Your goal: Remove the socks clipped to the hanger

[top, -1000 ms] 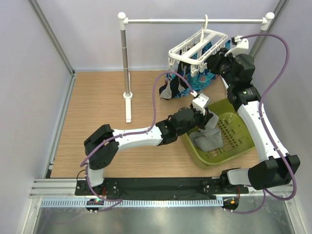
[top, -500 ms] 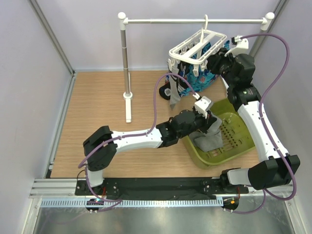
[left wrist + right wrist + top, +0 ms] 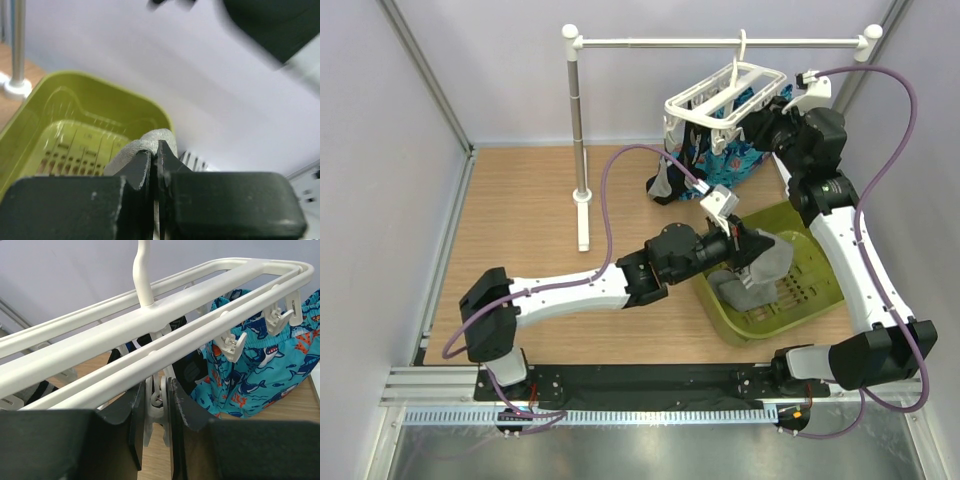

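So the left end effector (image 3: 156,150) is clenched tight on a grey sock (image 3: 767,262), holding it right over the green basket (image 3: 790,322) with the fabric drooping down inside. There's more grey sock fabric (image 3: 745,292) lying on the basket floor under it. The right end effector (image 3: 156,385) is up at the hanger (image 3: 720,100), and from the wrist view its two fingers are squeezed onto one of the white clip pegs (image 3: 156,412) dangling under the frame. The hanger itself hooks onto the white rail (image 3: 720,43) at the back of the desk (image 3: 520,220). A few more socks (image 3: 670,180) are clipped on its left side, dark and grey ones hanging low. The bright blue shark-print cloth (image 3: 255,375) hangs off the right side, just beside the right arm.
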`<state>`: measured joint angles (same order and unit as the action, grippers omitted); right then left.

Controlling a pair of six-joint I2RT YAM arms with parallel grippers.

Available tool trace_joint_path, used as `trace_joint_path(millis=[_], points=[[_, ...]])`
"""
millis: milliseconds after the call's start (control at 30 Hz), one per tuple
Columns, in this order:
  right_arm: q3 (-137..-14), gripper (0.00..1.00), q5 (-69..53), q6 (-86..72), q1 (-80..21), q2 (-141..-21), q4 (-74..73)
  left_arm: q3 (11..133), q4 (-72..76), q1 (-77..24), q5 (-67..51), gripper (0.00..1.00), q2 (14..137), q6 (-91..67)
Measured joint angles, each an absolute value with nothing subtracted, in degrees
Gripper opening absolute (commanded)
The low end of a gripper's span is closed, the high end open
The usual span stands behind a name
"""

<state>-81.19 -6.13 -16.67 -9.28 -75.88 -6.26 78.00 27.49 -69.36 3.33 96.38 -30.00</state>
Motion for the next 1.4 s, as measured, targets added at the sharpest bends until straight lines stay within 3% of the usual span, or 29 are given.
trace_joint_path(millis=[100, 133, 233, 267, 300, 333, 433, 500, 533, 900, 1067, 1200, 1400], points=[[-81.25, 0.11, -6.15, -16.69, -9.28, -75.75, -6.87, 75.88, 27.00, -69.36, 4.64, 0.01, 97.89, -30.57], [-81.38, 0.21, -6.17, -16.69, -9.28, -75.75, -7.42, 75.81, 26.55, -69.36, 4.97, 0.06, 98.98, -30.59], [-81.82, 0.47, -6.15, -16.78, -9.28, -75.59, -9.17, 75.85, 24.47, -69.36, 5.19, 0.33, 101.97, -29.91], [-81.93, 0.50, -6.09, -16.75, -9.28, -75.40, -9.85, 75.92, 23.40, -69.36, 5.21, 0.47, 102.78, -29.52], [-81.97, 0.53, -5.89, -16.69, -9.28, -75.02, -10.63, 75.92, 22.31, -69.36, 5.19, 0.52, 103.33, -29.17], [-81.97, 0.69, -5.74, -16.45, -9.26, -74.67, -11.35, 75.92, 21.34, -69.36, 5.19, 0.59, 103.57, -29.23], [-81.97, 0.90, -4.36, -16.51, -9.28, -73.12, -14.13, 75.96, 19.25, -69.36, 5.85, 0.67, 103.13, -28.91], [-82.00, 0.96, -3.75, -16.34, -9.28, -72.12, -15.81, 76.05, 16.86, -69.36, 6.63, 0.74, 102.02, -28.10], [-82.06, 1.00, -3.57, -16.29, -9.28, -71.66, -16.62, 76.18, 15.35, -69.36, 7.14, 0.86, 101.16, -27.73], [-85.27, 1.00, -0.05, -16.25, -9.28, -65.43, -32.93, 78.39, -1.26, -65.43, 8.82, 0.88, 81.71, -24.58], [-82.67, 0.99, 1.02, -16.45, -9.28, -58.33, -35.70, 77.82, -3.75, -61.69, 6.87, 0.73, 74.98, -25.26], [-81.91, 1.00, 1.85, -16.45, -9.28, -55.22, -36.51, 78.02, -3.66, -61.39, 3.07, 0.66, 76.38, -25.82], [-81.49, 0.98, 0.86, -17.26, -9.26, -54.74, -39.97, 81.32, -9.34, -61.49, 0.97, 0.67, 83.13, -26.92]])
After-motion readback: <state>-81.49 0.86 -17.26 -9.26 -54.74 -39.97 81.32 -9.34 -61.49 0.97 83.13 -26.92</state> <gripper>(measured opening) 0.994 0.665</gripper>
